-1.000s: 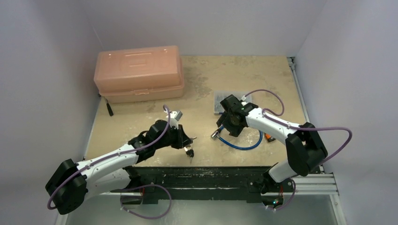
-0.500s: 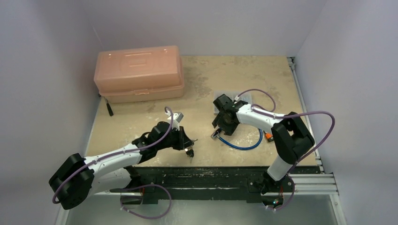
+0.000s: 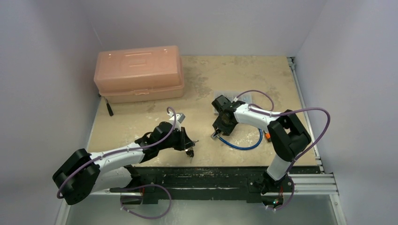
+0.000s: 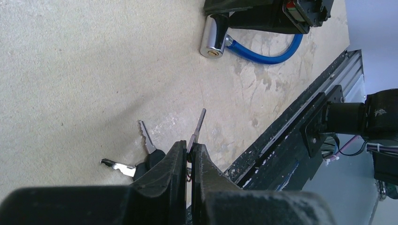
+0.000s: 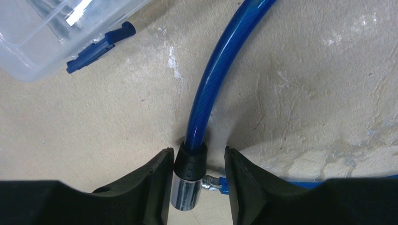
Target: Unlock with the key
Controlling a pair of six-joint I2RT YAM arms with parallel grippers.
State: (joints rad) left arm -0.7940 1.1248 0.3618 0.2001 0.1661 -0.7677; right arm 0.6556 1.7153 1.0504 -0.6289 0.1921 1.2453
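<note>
Right wrist view: the right gripper [image 5: 195, 164] has been brought astride the barrel [image 5: 187, 192] of the blue cable lock [image 5: 220, 65], jaws narrowed but not yet clamped, so steadying is judged imminent. The key [image 4: 199, 124] is pinched in the closed left gripper [image 4: 187, 154], well apart from the keyhole [image 4: 210, 53], with only bare table [image 4: 94, 70] between; a clear box [image 5: 56, 28] lies beside the cable.

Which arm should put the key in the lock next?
Left. The left end effector pinches the key, blade pointing roughly toward the lock. The right end effector only straddles the lock and holds no key.
</note>
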